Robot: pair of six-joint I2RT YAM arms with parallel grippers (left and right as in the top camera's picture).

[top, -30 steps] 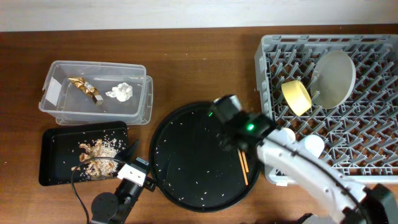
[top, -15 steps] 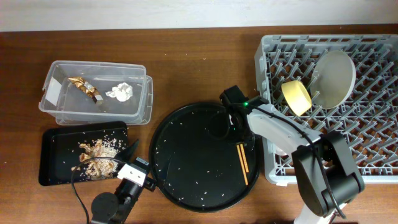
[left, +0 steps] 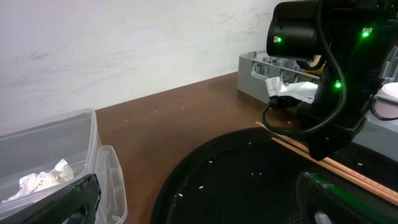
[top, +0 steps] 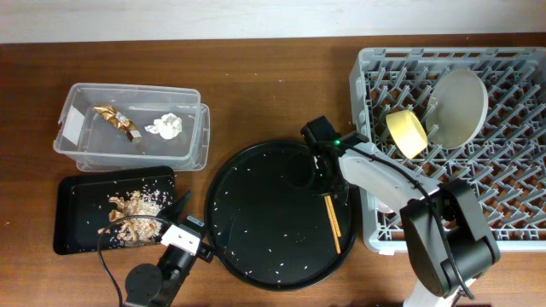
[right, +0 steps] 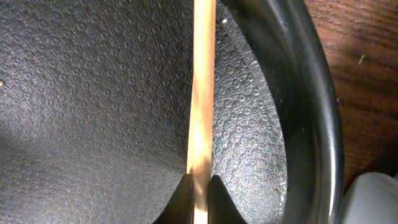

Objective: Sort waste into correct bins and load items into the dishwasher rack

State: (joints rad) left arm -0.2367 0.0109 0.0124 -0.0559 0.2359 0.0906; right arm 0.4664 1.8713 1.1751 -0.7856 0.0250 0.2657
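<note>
Two thin wooden chopsticks (top: 333, 223) lie side by side on the right part of the large round black tray (top: 256, 213). My right gripper (top: 327, 191) is down at their upper end. In the right wrist view its fingers are shut on the wooden stick (right: 202, 93), the right gripper (right: 199, 190) resting on the tray's textured floor near the rim (right: 311, 93). My left gripper (top: 196, 223) is open and empty at the tray's left edge; in its own view the left gripper (left: 199, 205) points across the tray towards the right gripper. The dishwasher rack (top: 512, 213) holds a grey plate (top: 461, 104) and a yellow bowl (top: 407, 132).
The clear tub (top: 192, 128) at the back left holds a gold-brown wrapper (top: 118, 122) and a white tissue (top: 165, 126). Below it, the flat black tray (top: 72, 200) carries food scraps (top: 132, 209) with rice. Rice grains dot the round tray.
My right arm came down onto the tray's right side and its gripper went from open to shut on the chopsticks' upper end. The left arm has not moved.
</note>
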